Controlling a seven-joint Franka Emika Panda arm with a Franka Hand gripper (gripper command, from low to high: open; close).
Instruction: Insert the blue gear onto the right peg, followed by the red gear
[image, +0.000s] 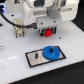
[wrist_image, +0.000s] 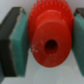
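Exterior view, read from its left to its right: the silver black-rimmed plate (image: 44, 56) lies on the white table (image: 12, 62), with one thin grey pin (image: 36, 55) standing bare toward the plate's left end and the blue gear (image: 51, 52) already lying flat over the plate's right end, presumably seated on the right peg, which the gear hides. Above and behind the plate, the gripper (image: 47, 32) hangs from the white arm with the red gear (image: 47, 33) between its fingers. Wrist view shows the grasp plainly: the two teal pads (wrist_image: 20, 37) press against opposite sides of the red gear (wrist_image: 49, 42), its teeth at the rim and its dark centre bore facing the camera, so the tool is clenched on that gear. The relation the next move turns on is the offset between the held gear's bore and the blue gear's hub: the blue gear lies below the gripper and nearer the camera, slightly toward the exterior view's right. By my judgement the first half of the task is done, and the red gear must travel over the blue one, bore axis upright and lined up with the peg, before descending; how much peg stands free above the blue hub cannot be told.
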